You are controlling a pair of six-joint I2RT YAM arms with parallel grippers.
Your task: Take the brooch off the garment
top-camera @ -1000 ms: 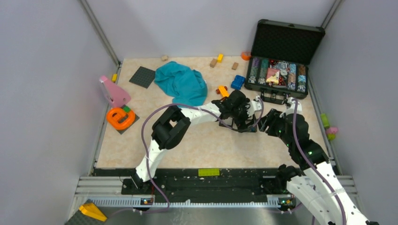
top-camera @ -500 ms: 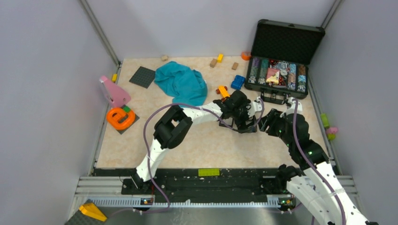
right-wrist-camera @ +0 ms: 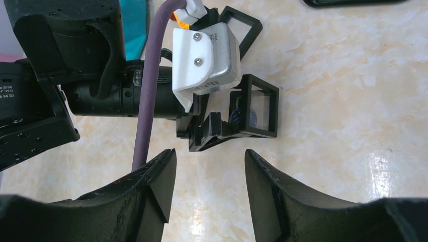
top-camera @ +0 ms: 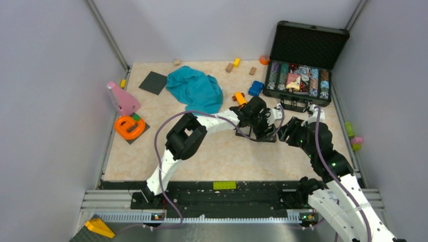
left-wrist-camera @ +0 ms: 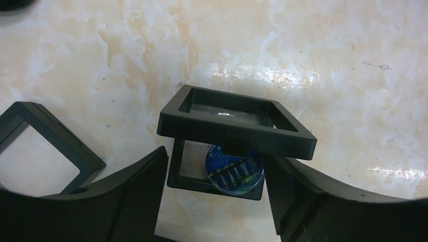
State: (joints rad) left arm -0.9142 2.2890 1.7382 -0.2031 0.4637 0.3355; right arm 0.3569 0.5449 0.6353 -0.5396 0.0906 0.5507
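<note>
The brooch (left-wrist-camera: 234, 171) is a small round blue piece with yellow marks, lying inside a hinged black square frame (left-wrist-camera: 237, 123) whose upper half is tilted up. My left gripper (left-wrist-camera: 216, 159) has a finger against each side of that frame's lower half. The right wrist view shows the same frame (right-wrist-camera: 255, 108) with the brooch (right-wrist-camera: 236, 116) and the left gripper (right-wrist-camera: 202, 126). My right gripper (right-wrist-camera: 209, 161) is open and empty, just short of the frame. In the top view the two grippers, left (top-camera: 263, 132) and right (top-camera: 283, 132), meet mid-table. The teal garment (top-camera: 194, 88) lies apart at the back.
A second empty black frame (left-wrist-camera: 45, 141) lies just left of the held one. An open black case (top-camera: 300, 75) with chips stands at the back right, a blue toy block (top-camera: 256, 88) beside it. A dark grey plate (top-camera: 153, 82) and pink and orange toys (top-camera: 126, 113) are at the left.
My left gripper and the frame have barely shifted. The right arm has barely moved.
</note>
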